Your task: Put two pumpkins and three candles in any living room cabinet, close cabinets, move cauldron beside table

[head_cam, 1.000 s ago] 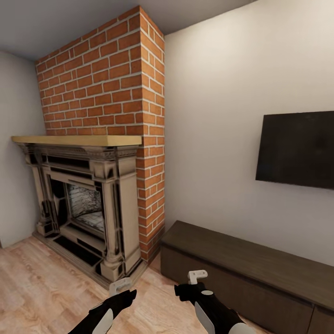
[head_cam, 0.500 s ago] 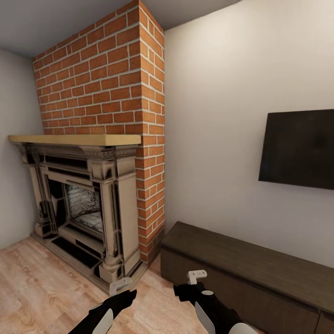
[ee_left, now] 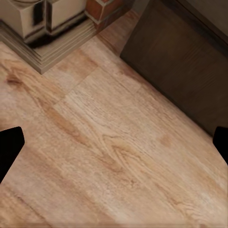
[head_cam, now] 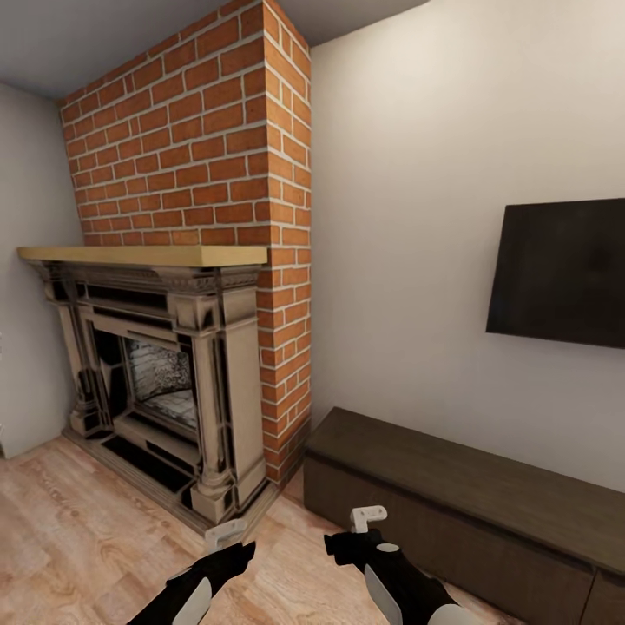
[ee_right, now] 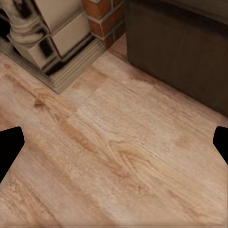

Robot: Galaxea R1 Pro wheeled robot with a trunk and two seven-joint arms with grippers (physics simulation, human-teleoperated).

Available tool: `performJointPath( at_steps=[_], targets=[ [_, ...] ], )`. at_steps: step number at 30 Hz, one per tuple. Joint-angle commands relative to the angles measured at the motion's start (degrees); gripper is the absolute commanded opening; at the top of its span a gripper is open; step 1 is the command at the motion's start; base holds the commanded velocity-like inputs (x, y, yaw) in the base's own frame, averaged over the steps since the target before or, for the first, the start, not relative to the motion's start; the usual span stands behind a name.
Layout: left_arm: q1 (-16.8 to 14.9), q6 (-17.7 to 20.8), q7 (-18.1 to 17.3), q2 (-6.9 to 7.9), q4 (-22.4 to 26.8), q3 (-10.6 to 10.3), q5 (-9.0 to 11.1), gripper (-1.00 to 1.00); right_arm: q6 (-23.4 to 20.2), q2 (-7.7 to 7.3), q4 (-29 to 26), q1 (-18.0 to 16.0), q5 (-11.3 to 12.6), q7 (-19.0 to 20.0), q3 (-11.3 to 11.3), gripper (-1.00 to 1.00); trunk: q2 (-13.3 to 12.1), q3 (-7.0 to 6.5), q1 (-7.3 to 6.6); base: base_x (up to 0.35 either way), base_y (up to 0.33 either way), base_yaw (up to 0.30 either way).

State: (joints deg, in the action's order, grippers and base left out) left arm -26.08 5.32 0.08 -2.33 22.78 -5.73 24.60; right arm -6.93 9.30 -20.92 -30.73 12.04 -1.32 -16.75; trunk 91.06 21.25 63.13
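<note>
I'm facing the cabinet (head_cam: 451,495), which is sitting low against the wall beside the brick fireplace (head_cam: 165,382), fronts shut. Its panels are rigid and handleless (I'd guess prying an edge). Left gripper (head_cam: 227,531) and right gripper (head_cam: 368,517) are both spread wide, holding nothing.

Camera moved: cabinet (head_cam: 451,486) sits higher in frame; fireplace (head_cam: 165,382) slightly nearer.
</note>
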Motion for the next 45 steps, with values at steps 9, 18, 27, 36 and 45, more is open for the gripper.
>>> performJointPath(
  at_steps=[9, 18, 27, 36, 45],
  targets=[
    [-0.02, 0.22, 0.01, -0.04, 0.07, -0.24, 0.36, 1.0, -0.28, -0.07, -0.09, -0.04, 0.53, -0.12, -0.39, 1.0, 0.04, 0.23, 0.0, -0.005, 0.005, -0.159],
    [-0.02, 0.22, 0.01, -0.04, 0.07, -0.24, 0.36, 1.0, -0.26, -0.07, -0.09, -0.04, 0.53, -0.13, -0.39, 1.0, 0.04, 0.36, 0.0, 0.0, 0.0, -0.132],
    [-0.02, 0.22, 0.01, 0.03, 0.07, -0.19, 0.36, 1.0, -0.19, -0.05, -0.09, -0.04, 0.53, -0.16, -0.39, 1.0, 0.04, 0.37, 0.0, 0.0, 0.0, -0.006],
    [-0.02, 0.22, 0.01, 0.01, 0.07, -0.24, 0.36, 1.0, -0.19, -0.07, -0.09, -0.04, 0.53, -0.18, -0.39, 1.0, 0.04, 0.59, 0.0, 0.0, 0.0, -0.212],
    [-0.02, 0.22, 0.01, -0.02, 0.07, -0.24, 0.27, 1.0, -0.19, -0.07, -0.09, -0.04, 0.53, -0.18, -0.39, 1.0, 0.04, 0.88, 0.0, 0.0, 0.0, -0.258]
  ],
)
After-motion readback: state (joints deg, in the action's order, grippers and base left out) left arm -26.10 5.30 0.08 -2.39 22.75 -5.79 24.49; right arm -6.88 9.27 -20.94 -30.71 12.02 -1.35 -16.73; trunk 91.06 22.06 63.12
